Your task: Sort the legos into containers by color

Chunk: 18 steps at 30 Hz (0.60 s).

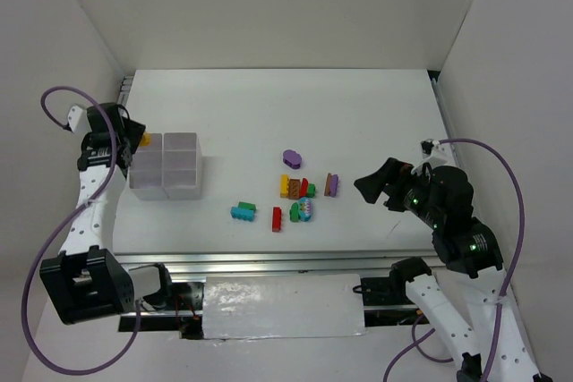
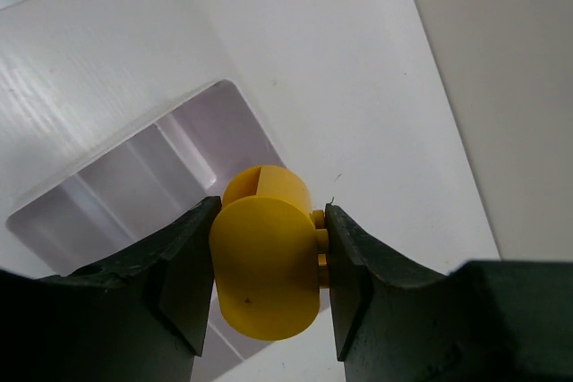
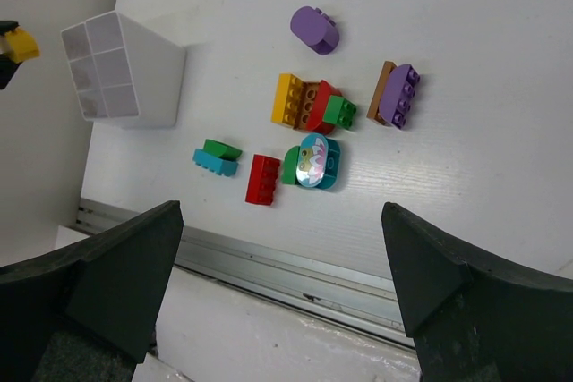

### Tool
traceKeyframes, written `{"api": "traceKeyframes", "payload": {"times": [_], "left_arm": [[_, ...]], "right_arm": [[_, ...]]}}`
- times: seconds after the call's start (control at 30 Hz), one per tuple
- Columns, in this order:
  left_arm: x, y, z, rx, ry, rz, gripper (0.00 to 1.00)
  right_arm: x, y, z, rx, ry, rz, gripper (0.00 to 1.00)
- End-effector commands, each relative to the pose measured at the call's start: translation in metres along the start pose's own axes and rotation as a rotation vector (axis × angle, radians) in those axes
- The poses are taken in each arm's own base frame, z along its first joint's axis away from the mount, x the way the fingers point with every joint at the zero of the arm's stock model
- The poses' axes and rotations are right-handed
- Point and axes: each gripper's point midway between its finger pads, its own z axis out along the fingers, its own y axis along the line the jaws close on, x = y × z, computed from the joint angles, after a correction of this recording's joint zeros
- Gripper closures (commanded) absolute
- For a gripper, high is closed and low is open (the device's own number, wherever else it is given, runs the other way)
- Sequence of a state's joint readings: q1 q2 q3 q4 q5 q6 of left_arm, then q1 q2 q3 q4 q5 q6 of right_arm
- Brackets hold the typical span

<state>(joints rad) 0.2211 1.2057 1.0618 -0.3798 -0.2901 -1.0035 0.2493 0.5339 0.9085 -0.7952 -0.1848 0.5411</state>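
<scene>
Your left gripper (image 1: 132,139) is pinching a yellow brick (image 2: 267,270) between both fingers, jaws closed only as far as the brick's width. It is hanging over the far left corner of the tray (image 3: 157,73). The left wrist view is showing a compartment directly under the brick, and the brick is not touching the tray.

Your right gripper (image 1: 372,183) is hovering wide open at the right of the table, gripping nothing, well apart from the bricks.

The loose bricks are lying mid-table, right of the tray:
- A purple oval (image 1: 292,159) is sitting farthest back, alone.
- An orange-yellow brick (image 3: 288,98) is touching a brown one, then comes a red one, with a green brick (image 3: 340,111) against that.
- A purple brick on a brown one (image 3: 398,96) is lying just right of that group.
- A teal oval (image 3: 313,160) and a red brick (image 3: 263,179) are lying nearer.
- A teal-and-green pair (image 3: 218,157) is lying nearest the tray.
</scene>
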Motion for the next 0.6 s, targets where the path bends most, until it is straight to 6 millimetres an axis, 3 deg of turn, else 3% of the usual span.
{"api": "traceKeyframes", "payload": {"times": [0.0,0.23,0.4,0.57], "left_arm": [[-0.018,-0.038,0.002,0.218,-0.051,-0.101,0.91],[-0.010,-0.027,0.020,0.217,-0.047,-0.159,0.90],[-0.014,-0.032,0.021,0.240,-0.069,-0.175,0.80],[-0.007,-0.021,0.030,0.191,-0.057,-0.174,0.77]], "right_arm": [[-0.009,0.010,0.004,-0.049,-0.027,-0.030,0.00],[-0.008,0.011,0.006,-0.054,-0.023,-0.032,0.00],[-0.009,0.011,0.006,-0.056,-0.023,-0.037,0.00],[-0.007,0.010,0.007,-0.057,-0.024,-0.034,0.00]]}}
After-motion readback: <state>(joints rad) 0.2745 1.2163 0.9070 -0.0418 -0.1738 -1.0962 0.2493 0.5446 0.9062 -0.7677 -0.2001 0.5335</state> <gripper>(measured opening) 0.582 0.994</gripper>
